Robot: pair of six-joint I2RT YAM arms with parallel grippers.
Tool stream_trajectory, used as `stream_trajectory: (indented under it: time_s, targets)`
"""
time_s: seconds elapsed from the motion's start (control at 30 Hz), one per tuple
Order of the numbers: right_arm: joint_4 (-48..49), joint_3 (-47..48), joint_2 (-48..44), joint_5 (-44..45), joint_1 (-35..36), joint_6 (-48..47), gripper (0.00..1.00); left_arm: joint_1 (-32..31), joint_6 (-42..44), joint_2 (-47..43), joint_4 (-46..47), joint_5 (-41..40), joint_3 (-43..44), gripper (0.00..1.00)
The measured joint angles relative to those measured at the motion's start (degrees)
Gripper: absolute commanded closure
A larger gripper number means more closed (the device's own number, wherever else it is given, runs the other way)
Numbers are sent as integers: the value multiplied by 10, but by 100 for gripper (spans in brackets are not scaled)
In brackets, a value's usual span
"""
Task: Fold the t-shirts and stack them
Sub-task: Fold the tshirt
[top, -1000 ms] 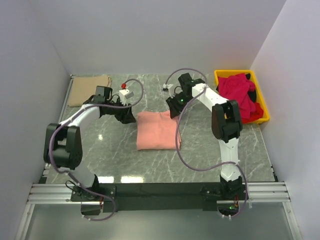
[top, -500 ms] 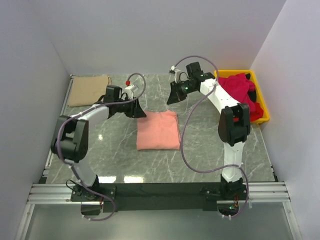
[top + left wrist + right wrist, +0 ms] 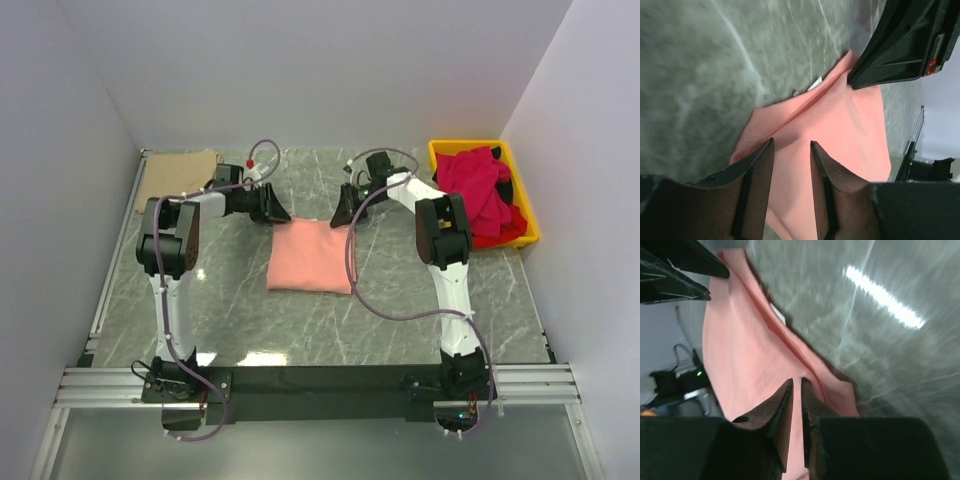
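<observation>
The salmon-pink t-shirt [image 3: 310,257] lies folded in a rectangle mid-table. My left gripper [image 3: 281,212] is at its far-left corner and my right gripper [image 3: 343,214] at its far-right corner. In the left wrist view the left gripper [image 3: 791,142] has its jaws a little apart, with pink cloth [image 3: 855,130] filling the gap. In the right wrist view the right gripper [image 3: 796,380] is nearly closed, pinching puckered pink cloth [image 3: 740,350]. A tan-beige t-shirt [image 3: 178,170] lies folded at the far left. Crimson-red t-shirts [image 3: 480,190] are heaped in the bin.
The yellow plastic bin [image 3: 438,150] stands at the far right against the wall. White walls close in the table on three sides. Grey marble tabletop [image 3: 400,300] surrounds the pink shirt. Cables loop over both arms.
Both arms came down and in at the pink shirt's far corners. Both grippers narrowed. The shirt shifted slightly left.
</observation>
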Motion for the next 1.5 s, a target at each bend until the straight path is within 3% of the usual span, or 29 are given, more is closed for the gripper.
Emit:
stream_trajectory:
  time_s: [0.13,0.17,0.27,0.4,0.53,0.67,0.8,0.9,1.1,1.3,1.4,1.5]
  targets:
    - [12,42,-4,38,-3,4,68,26,6,2,-12,16,30,58]
    - [13,46,-10,43,-4,3,61,33,8,-5,-13,21,29,58]
    - [19,17,-70,48,-5,3,53,44,-10,-67,11,35,-30,57]
    - [78,-118,-219,16,-3,47,53,20,-67,-184,73,56,-130,58]
    - [153,-231,-300,-28,15,107,55,-33,-136,-219,176,72,-184,58]
    - [208,-294,-253,-45,40,152,56,-52,-182,-168,223,74,-213,59]
    - [215,-298,-154,-31,40,172,59,-38,-185,-93,215,61,-212,61]
    - [191,-259,-115,-57,26,184,60,-23,-179,-47,191,67,-193,62]
    - [155,-167,-95,-5,3,148,61,7,-136,-42,147,77,-144,61]
    - [145,-269,-212,-4,9,147,62,10,-119,-203,121,92,-234,61]
    - [178,-342,-292,-21,42,171,62,-18,-139,-293,163,105,-296,61]
    - [209,-381,-317,-37,81,185,62,-51,-179,-304,225,111,-350,61]
